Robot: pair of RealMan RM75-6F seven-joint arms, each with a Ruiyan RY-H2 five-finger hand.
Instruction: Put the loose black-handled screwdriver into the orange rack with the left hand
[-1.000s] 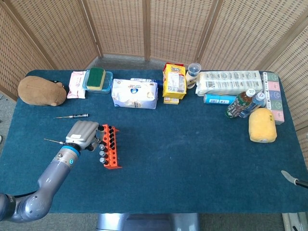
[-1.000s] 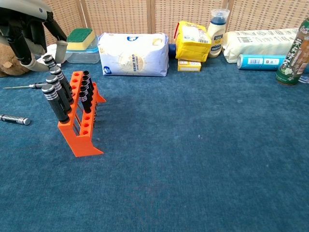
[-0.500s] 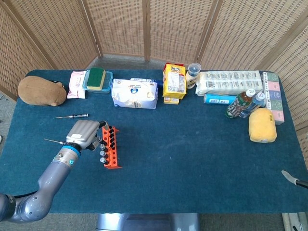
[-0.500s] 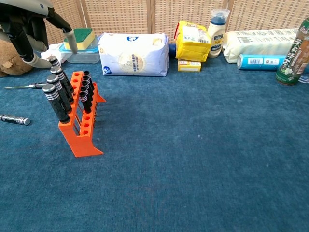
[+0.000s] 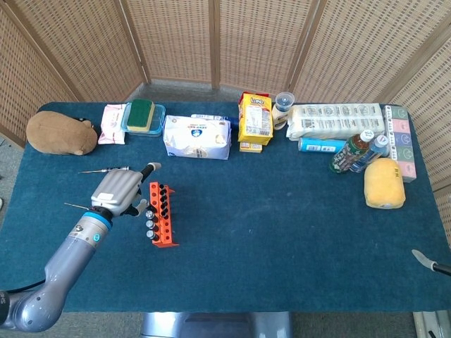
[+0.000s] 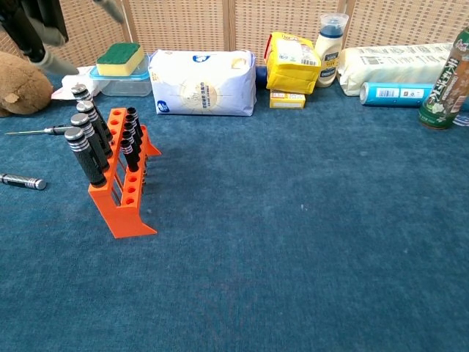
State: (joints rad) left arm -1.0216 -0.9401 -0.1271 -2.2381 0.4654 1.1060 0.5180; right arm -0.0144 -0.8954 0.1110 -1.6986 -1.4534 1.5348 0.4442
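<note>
Only "Lipo" legible, on the yellow box (image 5: 256,118).

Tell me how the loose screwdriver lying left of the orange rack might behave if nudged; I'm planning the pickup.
The screwdriver has a round handle and lies flat, so it would probably roll. It looks thin and low on the cloth, so probably hard to get fingers under. It seems rigid and light, so it would probably skid rather than bend.

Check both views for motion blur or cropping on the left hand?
Chest view: left hand smeared by motion, cut off at the top-left edge, grasp unreadable; orange rack sharp. Head view: the hand is crisp, evenly lit, no glare.
</note>
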